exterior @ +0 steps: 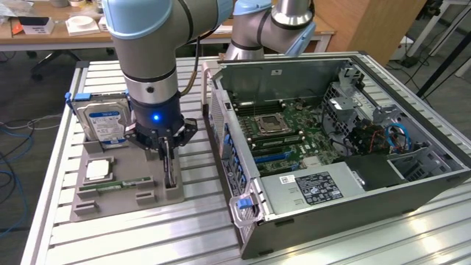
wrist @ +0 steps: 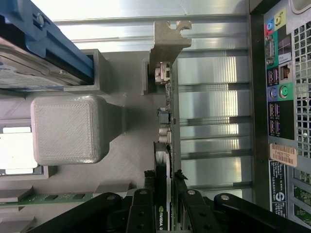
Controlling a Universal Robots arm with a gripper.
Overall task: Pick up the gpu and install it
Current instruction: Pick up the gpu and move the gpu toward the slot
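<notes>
We are in a robotics lab or hardware workshop. We see a robot arm (exterior: 147,49) reaching down over a workbench (exterior: 147,234) of aluminium slats. On the bench lies an open desktop computer case (exterior: 316,234) with its motherboard (exterior: 283,130) bare. Beside the case a grey printed fixture (exterior: 110,203) holds loose computer parts: a hard drive (exterior: 105,120), a memory stick (exterior: 116,185) and the gpu (exterior: 171,165). Behind the bench we see wooden desks (exterior: 44,40) carrying small boxes (exterior: 35,25), and cables (exterior: 19,126) trail across the dark floor.
</notes>
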